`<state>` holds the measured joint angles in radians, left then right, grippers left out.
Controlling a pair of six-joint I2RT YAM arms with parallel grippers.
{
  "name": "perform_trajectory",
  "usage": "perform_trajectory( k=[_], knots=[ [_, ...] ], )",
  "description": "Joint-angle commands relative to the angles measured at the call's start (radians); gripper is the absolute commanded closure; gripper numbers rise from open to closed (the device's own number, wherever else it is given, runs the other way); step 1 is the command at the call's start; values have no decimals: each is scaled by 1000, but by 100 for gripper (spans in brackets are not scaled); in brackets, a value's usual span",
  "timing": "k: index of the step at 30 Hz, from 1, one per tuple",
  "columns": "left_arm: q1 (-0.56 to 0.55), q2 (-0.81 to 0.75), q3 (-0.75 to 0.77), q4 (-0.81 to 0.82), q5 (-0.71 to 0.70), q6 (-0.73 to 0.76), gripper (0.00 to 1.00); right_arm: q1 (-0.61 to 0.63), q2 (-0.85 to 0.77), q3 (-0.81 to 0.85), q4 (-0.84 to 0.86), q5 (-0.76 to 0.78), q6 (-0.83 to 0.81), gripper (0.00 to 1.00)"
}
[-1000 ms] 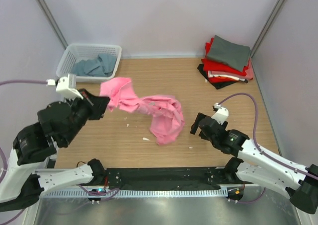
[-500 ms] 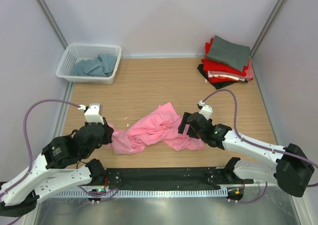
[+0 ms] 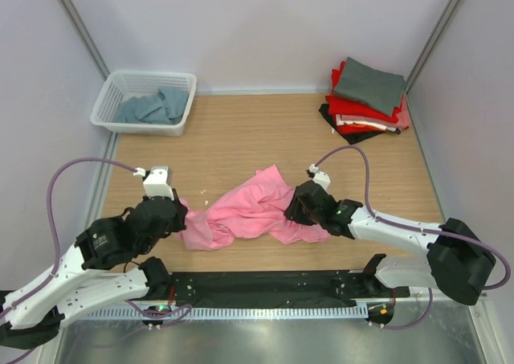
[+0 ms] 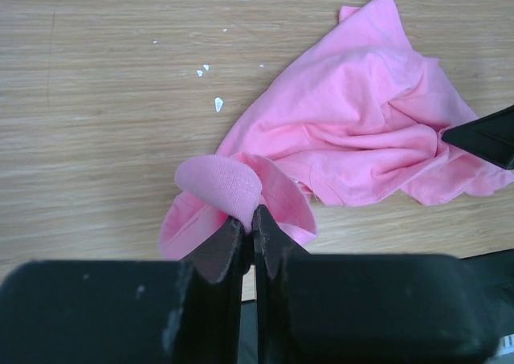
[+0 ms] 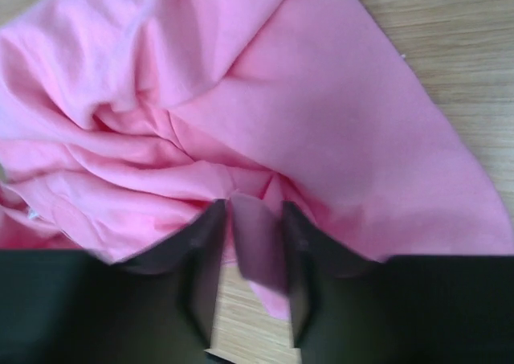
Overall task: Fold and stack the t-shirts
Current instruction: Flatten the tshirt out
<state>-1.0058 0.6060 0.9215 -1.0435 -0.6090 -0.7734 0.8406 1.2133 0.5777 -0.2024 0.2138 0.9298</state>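
The pink t-shirt [image 3: 241, 211] lies crumpled across the near middle of the table. My left gripper [image 3: 178, 219] is at its left end, shut on a rolled bit of hem [image 4: 221, 183]; the jaws [image 4: 250, 215] pinch it tight. My right gripper [image 3: 291, 211] is at the shirt's right side, its fingers closed round a raised fold [image 5: 257, 239] of the pink cloth [image 5: 305, 99]. Folded t-shirts are stacked at the back right: grey [image 3: 369, 83] on top, red [image 3: 353, 107] below, black [image 3: 341, 127] at the bottom.
A white lattice basket [image 3: 148, 75] stands at the back left with a grey-blue shirt [image 3: 152, 107] in it. Small white specks [image 4: 217, 103] lie on the wood near the pink shirt. Purple cables loop over both arms.
The left arm brought the pink shirt down from the air onto the table. The right gripper moved left onto the shirt and closed from wide open onto a fold.
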Motion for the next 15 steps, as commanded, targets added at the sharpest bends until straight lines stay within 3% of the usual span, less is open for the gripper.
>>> perform_trajectory(
  k=[1,2,3,7,8,11,15],
  knots=[
    [1,-9,-3,39,-32,6,93,8,-21,-21,51,-21,4,70],
    [1,-9,-1,40,-35,5,93,8,-26,-4,37,-13,-5,89],
    [1,-11,0,39,-37,5,94,8,-38,13,20,4,-14,98],
    [1,4,37,37,-70,20,96,6,-84,155,-136,77,-91,99],
    [1,11,57,37,-81,29,96,6,-86,257,-181,103,-145,99],
    [1,63,207,45,-124,100,98,-24,-72,520,-348,211,-268,99],
    [1,172,460,56,-207,245,99,-142,-40,853,-495,210,-391,99]
  ],
)
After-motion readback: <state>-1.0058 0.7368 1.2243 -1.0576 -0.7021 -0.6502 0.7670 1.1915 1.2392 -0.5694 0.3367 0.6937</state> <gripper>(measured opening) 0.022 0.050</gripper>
